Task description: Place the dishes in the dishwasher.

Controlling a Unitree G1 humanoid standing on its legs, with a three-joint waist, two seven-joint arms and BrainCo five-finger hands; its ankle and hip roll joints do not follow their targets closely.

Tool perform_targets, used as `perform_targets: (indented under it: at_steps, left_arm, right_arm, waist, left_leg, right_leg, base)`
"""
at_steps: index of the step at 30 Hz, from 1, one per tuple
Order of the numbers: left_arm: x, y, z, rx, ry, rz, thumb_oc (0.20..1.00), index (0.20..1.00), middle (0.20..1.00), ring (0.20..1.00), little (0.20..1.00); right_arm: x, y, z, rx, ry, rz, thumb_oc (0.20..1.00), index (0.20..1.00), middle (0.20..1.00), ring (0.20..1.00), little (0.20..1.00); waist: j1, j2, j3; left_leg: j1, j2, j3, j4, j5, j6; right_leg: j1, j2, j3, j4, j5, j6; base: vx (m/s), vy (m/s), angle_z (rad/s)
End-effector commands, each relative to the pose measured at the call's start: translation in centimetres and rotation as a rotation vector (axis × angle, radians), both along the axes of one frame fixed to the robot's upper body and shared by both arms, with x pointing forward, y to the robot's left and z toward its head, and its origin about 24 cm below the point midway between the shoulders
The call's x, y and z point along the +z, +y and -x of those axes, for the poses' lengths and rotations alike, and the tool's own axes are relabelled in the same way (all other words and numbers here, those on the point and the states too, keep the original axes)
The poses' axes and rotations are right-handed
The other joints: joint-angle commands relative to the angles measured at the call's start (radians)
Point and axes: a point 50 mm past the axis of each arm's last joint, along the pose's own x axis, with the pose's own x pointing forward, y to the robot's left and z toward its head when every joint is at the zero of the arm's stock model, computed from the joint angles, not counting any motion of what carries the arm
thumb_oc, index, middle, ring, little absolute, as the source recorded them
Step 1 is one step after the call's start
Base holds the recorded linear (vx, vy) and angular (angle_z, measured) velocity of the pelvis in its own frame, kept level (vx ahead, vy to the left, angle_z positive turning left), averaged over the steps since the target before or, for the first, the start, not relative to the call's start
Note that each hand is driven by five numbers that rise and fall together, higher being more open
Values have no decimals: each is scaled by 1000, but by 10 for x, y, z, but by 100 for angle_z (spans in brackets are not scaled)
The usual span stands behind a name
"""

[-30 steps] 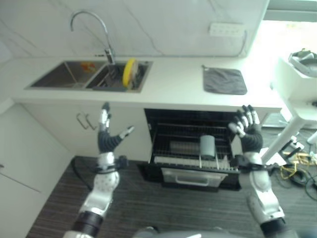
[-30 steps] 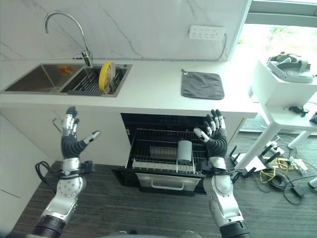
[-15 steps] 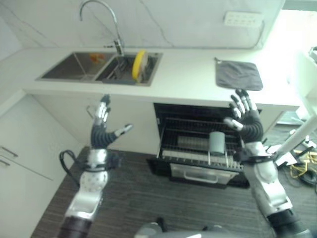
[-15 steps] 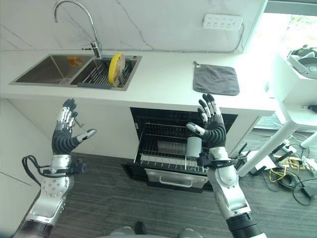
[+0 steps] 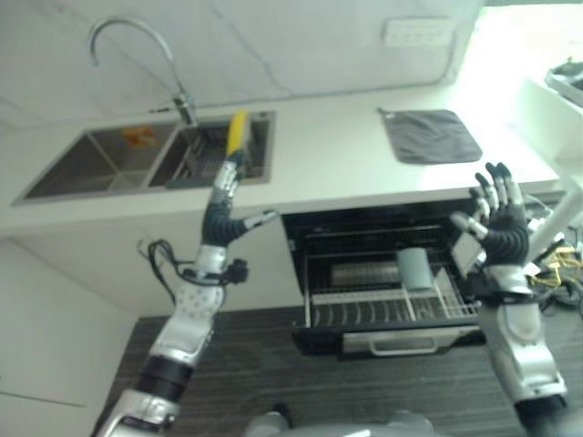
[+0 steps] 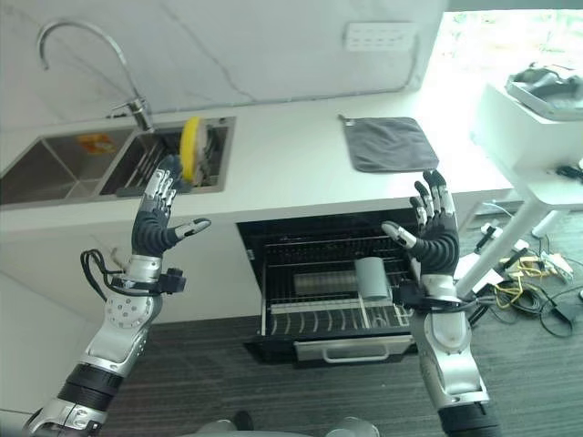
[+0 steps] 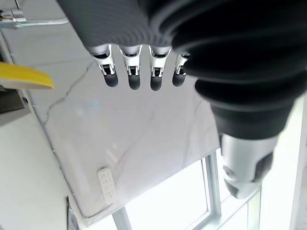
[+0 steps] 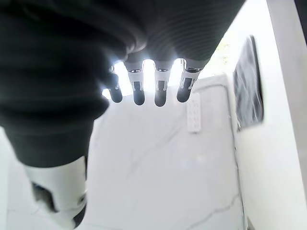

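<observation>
Plainly, the left robot hand (image 6: 157,221) is raised, fingers spread and holding nothing, just short of the yellow plate (image 6: 189,147), which stands on edge in the sink rack (image 6: 137,169), likely lining up a grasp. The right robot hand (image 6: 435,238), equally wide and empty, hovers over the pulled-out dishwasher rack (image 6: 332,305) below the tabletop (image 6: 282,168), ready to receive dishes beside the grey cup (image 6: 370,277).

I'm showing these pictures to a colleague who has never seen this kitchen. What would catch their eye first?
Probably the two raised, open hands: the left hand up by the sink, the right hand in front of the open dishwasher. Next, the yellow plate standing on edge in the sink's right basin, bright against the white counter. Then the grey cup in the pulled-out rack.
</observation>
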Motion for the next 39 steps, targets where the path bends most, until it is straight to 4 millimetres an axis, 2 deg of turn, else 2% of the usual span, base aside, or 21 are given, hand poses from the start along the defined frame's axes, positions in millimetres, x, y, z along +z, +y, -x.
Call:
perform_targets:
  at_steps: [1,2,6,7,9,11,12,14,15,16,17,19,22,24,26,28,30,34,35,37,39]
  left_arm:
    - [25,17,11,33,-108,5,1000,1000,1000,1000,1000]
    - [25,18,11,42,-107,7,1000,1000,1000,1000,1000]
    - [20,19,11,30,-70,60,1000,1000,1000,1000,1000]
    - [16,17,14,18,-55,81,1000,1000,1000,1000,1000]
    - [15,17,17,0,-48,111,1000,1000,1000,1000,1000]
    - [13,17,18,-17,-53,117,1000,1000,1000,1000,1000]
    - [13,15,19,-32,-58,126,1000,1000,1000,1000,1000]
    - [13,10,21,-52,-68,123,1000,1000,1000,1000,1000]
    - [15,8,21,-62,-80,136,1000,1000,1000,1000,1000]
    - [16,8,21,-63,-84,144,1000,1000,1000,1000,1000]
    - [16,8,20,-64,-86,155,1000,1000,1000,1000,1000]
    - [15,7,19,-62,-97,165,1000,1000,1000,1000,1000]
    - [14,5,23,-46,-104,176,1000,1000,1000,1000,1000]
    - [14,10,28,-20,-123,192,1000,1000,1000,1000,1000]
    - [15,13,29,-17,-141,190,1000,1000,1000,1000,1000]
    - [17,13,26,-33,-148,178,1000,1000,1000,1000,1000]
    - [25,8,23,-62,-174,137,1000,1000,1000,1000,1000]
    - [28,5,17,-58,-173,91,1000,1000,1000,1000,1000]
    - [28,13,18,-19,-172,60,1000,1000,1000,1000,1000]
    - [29,21,20,7,-183,39,1000,1000,1000,1000,1000]
    - [33,29,20,31,-192,29,1000,1000,1000,1000,1000]
  right_arm:
    - [32,3,-9,81,-164,-40,1000,1000,1000,1000,1000]
    - [33,7,-12,94,-158,-37,1000,1000,1000,1000,1000]
    - [32,17,-14,117,-143,-20,1000,1000,1000,1000,1000]
    - [32,17,-12,129,-148,-18,1000,1000,1000,1000,1000]
    - [31,13,-9,142,-149,1,1000,1000,1000,1000,1000]
    - [31,10,-8,132,-153,-11,1000,1000,1000,1000,1000]
    - [32,10,-9,124,-162,-25,1000,1000,1000,1000,1000]
    - [36,7,-8,122,-191,-32,1000,1000,1000,1000,1000]
    - [39,6,-8,122,-201,1,1000,1000,1000,1000,1000]
    - [40,6,-9,123,-202,18,1000,1000,1000,1000,1000]
    - [40,7,-11,129,-203,30,1000,1000,1000,1000,1000]
    - [42,12,-16,152,-216,43,1000,1000,1000,1000,1000]
    - [49,19,-18,175,-234,80,1000,1000,1000,1000,1000]
    - [52,23,-19,199,-244,90,1000,1000,1000,1000,1000]
    - [55,20,-18,189,-260,94,1000,1000,1000,1000,1000]
    - [55,12,-13,139,-264,80,1000,1000,1000,1000,1000]
    - [52,1,-8,100,-266,9,1000,1000,1000,1000,1000]
    - [48,-2,-3,78,-275,-3,1000,1000,1000,1000,1000]
    - [50,2,-4,113,-278,-42,1000,1000,1000,1000,1000]
    - [53,7,-6,126,-288,-49,1000,1000,1000,1000,1000]
    - [56,13,-9,127,-305,-45,1000,1000,1000,1000,1000]
  waist:
    - [44,21,-6]
    - [53,24,-6]
    - [60,15,-6]
    - [53,3,-5]
    - [30,-6,5]
    - [25,-4,5]
    - [25,-8,4]
    - [19,-9,0]
    - [21,-14,5]
    - [22,-11,10]
    - [29,-15,22]
    - [37,-8,27]
    - [46,12,17]
    - [59,25,3]
    - [54,27,-8]
    - [30,31,-17]
    - [27,29,-19]
    - [29,20,-14]
    - [45,18,-16]
    - [70,24,-21]
    - [92,29,-23]
  left_leg:
    - [83,13,14,-28,-77,-10]
    - [87,2,19,-43,-78,-2]
    - [75,-43,-10,-76,-61,25]
    - [79,-64,-20,-89,-62,28]
    - [92,-81,-22,-81,-84,38]
    - [90,-68,-4,-77,-76,30]
    - [84,-69,11,-57,-81,28]
    - [77,-55,40,101,-162,1]
    - [25,-25,43,276,-133,-44]
    - [-7,0,37,353,-103,-72]
    - [-67,27,27,429,-32,-93]
    - [-94,59,7,371,-19,-90]
    - [-90,136,-56,160,97,-129]
    - [-77,208,-177,10,177,-163]
    - [-48,209,-186,-7,137,-160]
    - [-1,189,-132,-33,73,-148]
    - [0,141,-160,-16,28,-111]
    - [22,77,-185,-34,-3,-61]
    - [44,52,-145,-60,-21,-39]
    - [52,42,-100,-80,-25,-30]
    - [42,18,-88,-77,-39,-6]
  right_leg:
    - [35,60,-147,-17,4,61]
    - [27,71,-163,-6,-4,63]
    - [8,209,-172,-25,-38,27]
    - [0,268,-171,-71,-50,21]
    - [-51,281,-167,-70,-31,23]
    - [-36,297,-177,-95,-73,0]
    - [-29,295,-184,-123,-63,2]
    - [24,326,-187,-192,-151,-39]
    - [56,340,-185,-225,-173,-69]
    - [68,347,-183,-234,-183,-85]
    - [82,343,-183,-253,-172,-107]
    - [106,345,-141,-272,-174,-105]
    - [124,343,-72,-303,-171,-89]
    - [127,317,-6,-317,-169,-67]
    - [113,290,6,-304,-168,-51]
    - [94,243,-2,-258,-169,-20]
    - [91,211,22,-219,-170,2]
    - [52,157,25,-154,-88,29]
    - [20,135,-20,-135,-37,44]
    - [6,134,-80,-112,-35,48]
    - [-1,173,-104,-61,-76,37]
  base:
    - [12,323,-54]
    - [8,325,-82]
    - [17,128,-40]
    - [114,33,23]
    - [133,-2,4]
    - [80,-93,25]
    - [171,-207,27]
    - [186,-229,1]
    - [90,-145,9]
    - [27,-81,19]
    - [63,94,17]
    - [113,216,-33]
    - [180,374,-82]
    - [192,547,-99]
    - [131,528,-125]
    - [123,497,-80]
    - [119,465,-2]
    - [51,274,5]
    - [-27,294,-39]
    - [-94,246,-125]
    - [-125,124,-112]
